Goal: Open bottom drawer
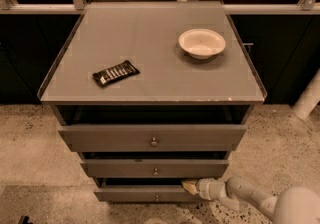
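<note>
Speckled floor lay under a grey cabinet whose table (150, 38) carried a pale bowl (202, 43) and a dark wrapped bar (116, 73). At the very foot of the cabinet sat the bottom drawer (135, 195), its long front running left to right across the view, a tiny knob (156, 198) at its middle. The claw (190, 186) reached in from the lower right, its tip at the drawer's upper edge near the right end. Whether it was spread or pressed together could not be told. The knob lay to its left and slightly lower, but the claw was already pulling the drawer open by its upper edge.
</note>
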